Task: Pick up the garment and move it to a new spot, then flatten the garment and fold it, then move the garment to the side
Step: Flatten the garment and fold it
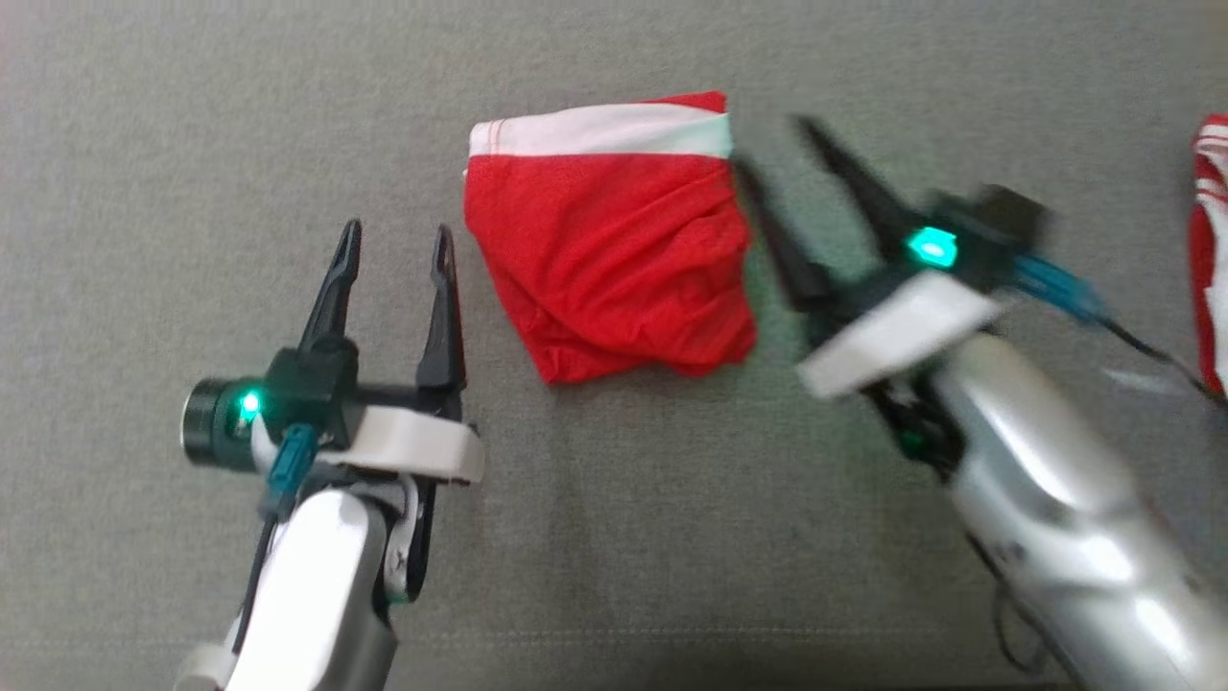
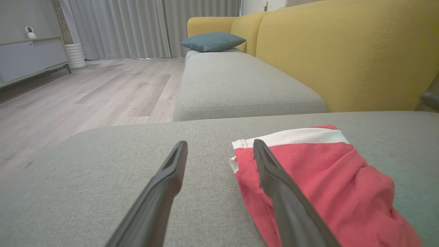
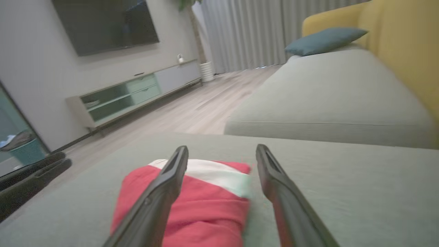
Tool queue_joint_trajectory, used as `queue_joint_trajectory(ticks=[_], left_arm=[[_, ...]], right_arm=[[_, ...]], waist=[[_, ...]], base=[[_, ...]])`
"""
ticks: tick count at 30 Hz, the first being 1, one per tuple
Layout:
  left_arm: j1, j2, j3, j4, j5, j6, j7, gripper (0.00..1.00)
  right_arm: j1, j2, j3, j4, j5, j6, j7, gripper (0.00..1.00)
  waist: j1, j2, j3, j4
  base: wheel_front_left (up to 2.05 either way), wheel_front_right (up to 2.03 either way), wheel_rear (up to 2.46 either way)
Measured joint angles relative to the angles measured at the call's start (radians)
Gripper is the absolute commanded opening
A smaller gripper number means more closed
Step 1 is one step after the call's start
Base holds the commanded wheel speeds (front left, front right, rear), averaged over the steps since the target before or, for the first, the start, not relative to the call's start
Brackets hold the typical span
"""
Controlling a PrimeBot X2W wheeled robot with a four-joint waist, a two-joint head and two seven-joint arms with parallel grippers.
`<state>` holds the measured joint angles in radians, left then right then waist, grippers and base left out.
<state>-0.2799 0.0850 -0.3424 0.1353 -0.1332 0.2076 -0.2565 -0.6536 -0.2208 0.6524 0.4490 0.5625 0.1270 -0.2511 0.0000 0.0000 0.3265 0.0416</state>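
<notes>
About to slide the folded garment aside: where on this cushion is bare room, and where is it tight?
Free: the cushion left of the red garment, beyond the left gripper, and the strip above its white band. Crowded: the right, where the open right gripper sits beside the garment and another red-and-white cloth lies at the edge.
</notes>
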Motion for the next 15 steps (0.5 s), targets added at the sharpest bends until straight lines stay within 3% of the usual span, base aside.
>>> queue_joint_trajectory(ticks=[8, 15], left_arm=[[0.050, 0.019, 0.020, -0.003, 0.000, 0.014, 0.000, 1.00], [0.102, 0.042, 0.029, -0.012, -0.011, 0.022, 0.000, 1.00]], right_arm=[[0.343, -0.002, -0.409, -0.210, -0.187, 0.000, 0.017, 1.00], [0.515, 0.058, -0.587, -0.397, -0.278, 0.000, 0.128, 1.00]], waist=[[0.0000, 0.0000, -0.056, -0.039], [0.0000, 0.0000, -0.107, -0.061]], base=[[0.00, 0.00, 0.00], [0.00, 0.00, 0.00]])
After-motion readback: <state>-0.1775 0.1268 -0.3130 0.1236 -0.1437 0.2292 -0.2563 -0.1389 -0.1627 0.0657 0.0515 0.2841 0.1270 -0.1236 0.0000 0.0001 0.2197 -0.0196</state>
